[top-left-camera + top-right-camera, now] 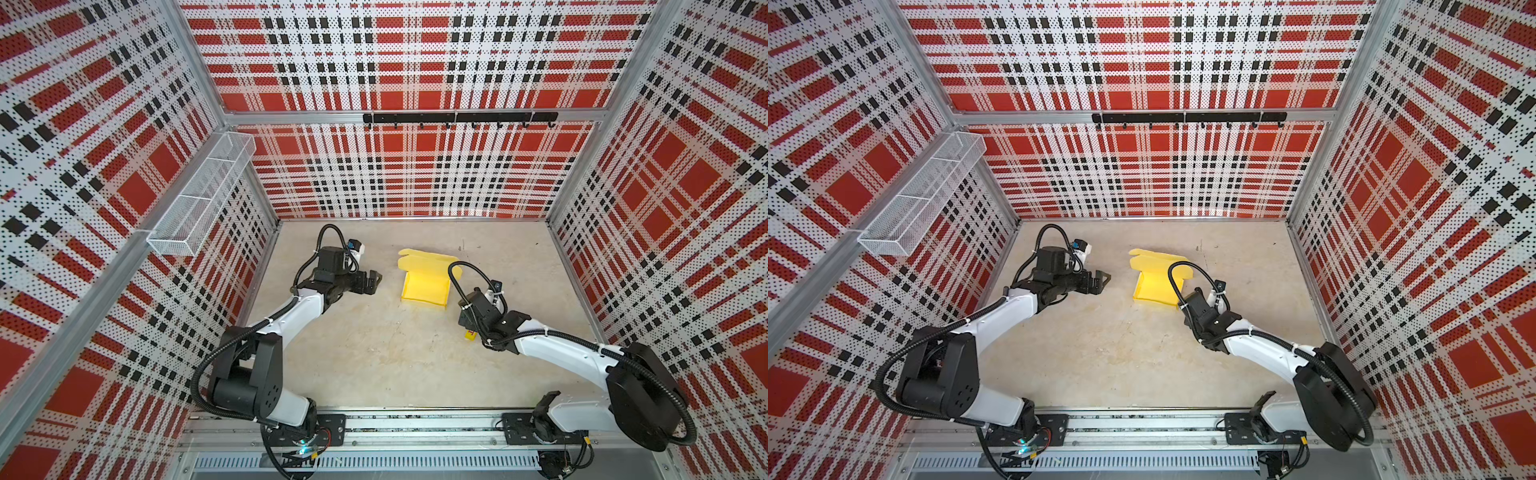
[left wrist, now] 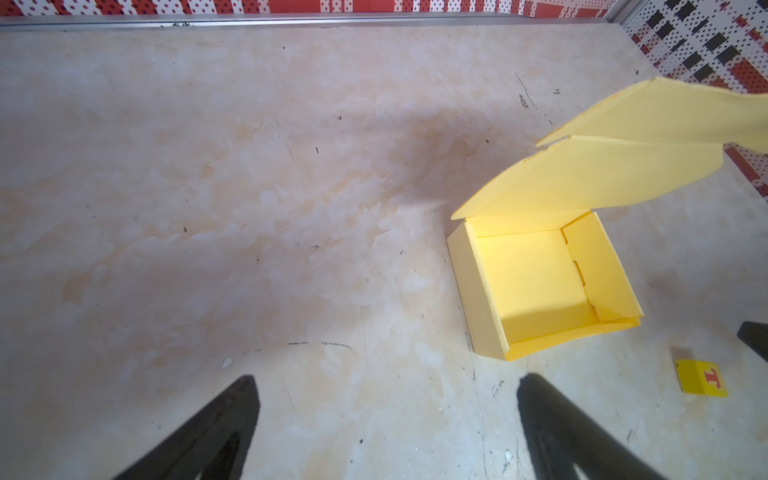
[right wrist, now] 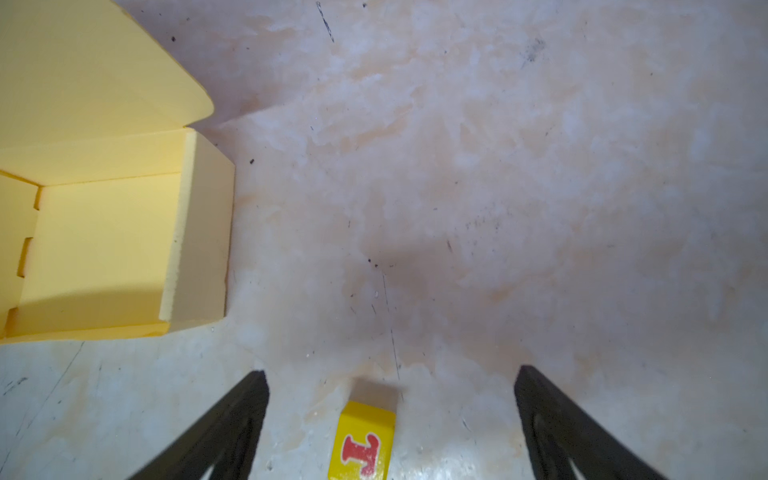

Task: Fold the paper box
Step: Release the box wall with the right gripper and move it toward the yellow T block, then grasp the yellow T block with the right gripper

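With left pincer (image 2: 387,377) and right pincer (image 3: 391,370) spread wide and empty, the raised lid (image 2: 602,174) of the pale yellow cardboard box (image 2: 536,282), ahead of the left pincer, should be pressed down evenly and tucked.

Top views are bright and even on my end, lit from overhead. The plaid walls (image 1: 399,62) bow outward toward the frame edges, which is wide-lens distortion. The tabletop (image 1: 374,353) is evenly lit, with faint soft shadows under the arms and no hard glare.

Left wrist view: the tabletop is sharp, with a diffuse dark shadow patch beside the paper box (image 2: 536,282). The box floor glows bright, with a shaded band along one inner wall. The left tool (image 2: 386,377) is close to the lens, dark, soft-edged and out of focus.

Right wrist view: softer overall, and the box lid is washed pale. There's a broad blurry shadow on the tabletop. The yellow cube (image 3: 365,444) throws a short shadow, with a slight sheen around it. The right tool (image 3: 391,370) is blurred too.
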You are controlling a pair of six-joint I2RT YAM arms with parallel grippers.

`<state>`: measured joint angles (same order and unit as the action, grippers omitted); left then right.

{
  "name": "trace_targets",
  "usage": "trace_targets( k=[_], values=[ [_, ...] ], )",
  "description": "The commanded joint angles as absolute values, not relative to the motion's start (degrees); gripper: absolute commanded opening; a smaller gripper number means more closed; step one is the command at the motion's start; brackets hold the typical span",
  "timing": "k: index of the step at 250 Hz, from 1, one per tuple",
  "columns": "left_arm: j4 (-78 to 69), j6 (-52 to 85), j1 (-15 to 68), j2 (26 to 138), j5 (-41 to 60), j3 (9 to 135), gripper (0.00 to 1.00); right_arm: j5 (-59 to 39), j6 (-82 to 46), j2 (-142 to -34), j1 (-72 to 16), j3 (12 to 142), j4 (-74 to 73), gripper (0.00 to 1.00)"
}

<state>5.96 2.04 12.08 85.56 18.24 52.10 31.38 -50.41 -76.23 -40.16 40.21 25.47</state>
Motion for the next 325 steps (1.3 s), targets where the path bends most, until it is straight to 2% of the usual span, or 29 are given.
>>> trace_targets(
  k=[1,75,226,325],
  values=[
    [4.6,1.8,11.5,84.4,19.7,52.0,1.0,28.0,-55.7,-74.3,-40.3,38.9,27.8,0.92],
    [4.6,2.4,11.6,85.8,19.7,52.1,1.0,20.7,-65.7,-75.5,-40.3,34.2,27.0,0.8],
    [4.6,2.6,12.2,86.7,19.4,52.1,1.0,20.3,-62.3,-80.6,-40.3,40.2,27.3,0.71],
    [4.6,2.9,12.2,87.4,19.2,52.3,1.0,19.2,-61.4,-85.4,-40.2,42.1,26.3,0.6]
  ],
)
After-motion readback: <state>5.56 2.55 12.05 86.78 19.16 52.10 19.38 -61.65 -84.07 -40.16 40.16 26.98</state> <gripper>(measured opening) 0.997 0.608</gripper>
